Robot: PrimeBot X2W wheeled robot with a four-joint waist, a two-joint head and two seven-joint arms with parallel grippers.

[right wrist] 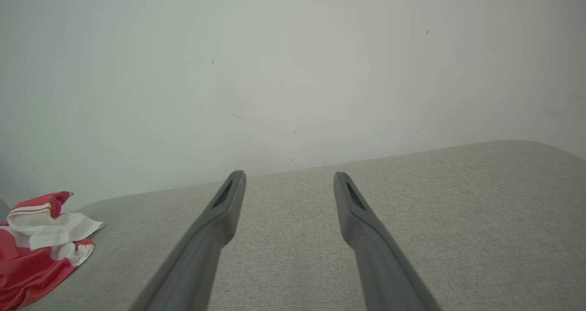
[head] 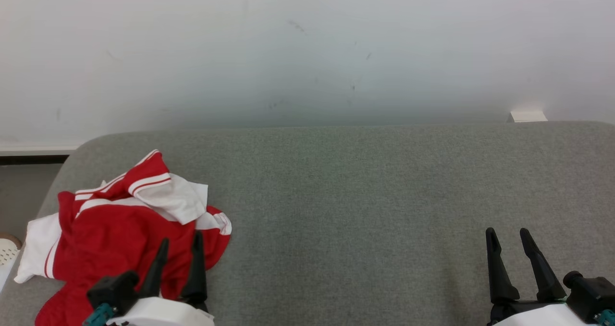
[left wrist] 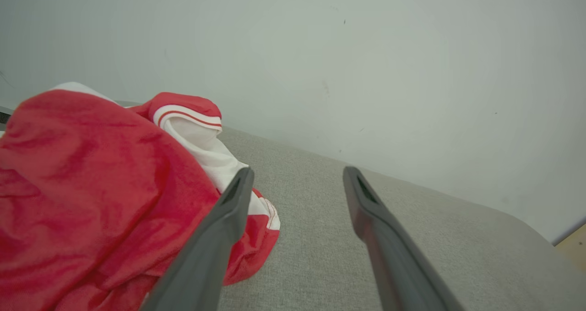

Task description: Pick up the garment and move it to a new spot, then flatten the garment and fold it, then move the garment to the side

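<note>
The garment (head: 115, 220), red with white panels and stripes, lies in a crumpled heap at the left end of the cushion (head: 365, 196), its near part running out of the head view's bottom edge. Bunched like this, it has no clear front or back. Its long axis seems to run from the near edge away toward the wall (head: 307, 52), leaning a little to the right. A striped red band, a cuff or hem, sits at the far end and points at the wall, with a white fold draped just beside it.

The left gripper (head: 181, 236) hangs over the heap's near right part with its fingers spread apart and nothing between them. In the left wrist view one finger crosses the red cloth and the other stands over bare cushion, so it seems lined up on the heap's edge, probably for the first pinch. Whether a finger touches the cloth I cannot tell.

The right gripper (head: 507, 230) is well apart at the right, fingers likewise spread and empty over bare cushion, likely waiting until there is a second corner to take. The wide bare middle looks like the place to spread the garment
</note>
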